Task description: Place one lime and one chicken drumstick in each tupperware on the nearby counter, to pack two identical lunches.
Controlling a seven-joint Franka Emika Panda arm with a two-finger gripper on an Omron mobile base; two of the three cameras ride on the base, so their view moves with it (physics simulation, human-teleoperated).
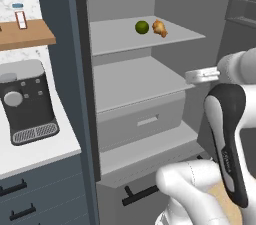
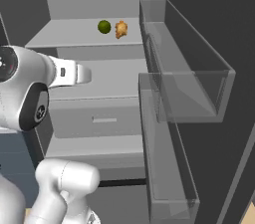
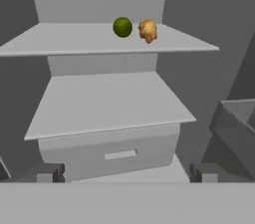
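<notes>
Fridge stands open. One lime [image 1: 142, 27] and one chicken drumstick [image 1: 160, 28] sit on the top shelf [image 1: 115, 36], just beside each other, lime to the left, drumstick to the right, both toward the back.

Gripper [image 3: 127, 172]: jaws spread fully, nothing between them, pointed into the fridge just above middle-shelf height, well apart from both items and below them.

Judged step: approach for first pick; nothing packed yet as far as visible.

Risks:
- Lime is round and glossy; an off-centre close could squirt it out, and it may roll along or off the shelf.
- Items sit close; reaching for one may knock the other.
- Hand must rise to shelf level; too low a path may hit the shelf edge.
- Door bins [image 2: 189, 83] stand near on the right; a wide swing on withdrawal may clip them.
</notes>
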